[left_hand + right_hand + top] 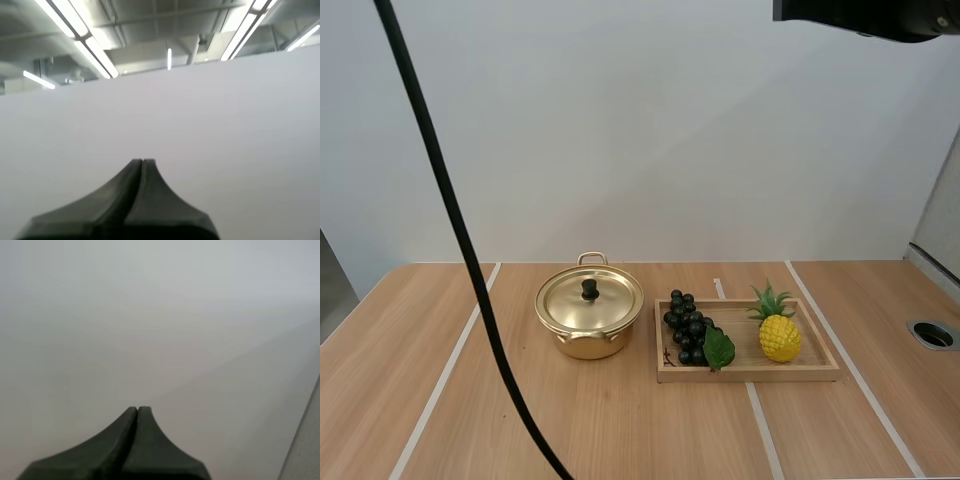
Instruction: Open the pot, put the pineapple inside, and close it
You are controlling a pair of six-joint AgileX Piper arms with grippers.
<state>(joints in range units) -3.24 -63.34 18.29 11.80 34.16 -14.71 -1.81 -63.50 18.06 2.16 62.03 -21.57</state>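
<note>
A gold pot (pixel 588 322) stands at the middle of the wooden table, its lid (pixel 589 298) on it with a black knob on top. Right of it lies a wooden tray (pixel 820 371). On the tray's right half stands a yellow pineapple (pixel 778 334) with green leaves. A bunch of dark grapes (pixel 689 328) with a green leaf lies on the tray's left half. My left gripper (pixel 142 161) is shut on nothing and faces a blank white wall. My right gripper (pixel 137 409) is likewise shut on nothing, with a pale wall before it.
White tape lines run across the table (pixel 620 430). A round hole (pixel 932 333) sits in the tabletop near the right edge. A white wall stands behind the table.
</note>
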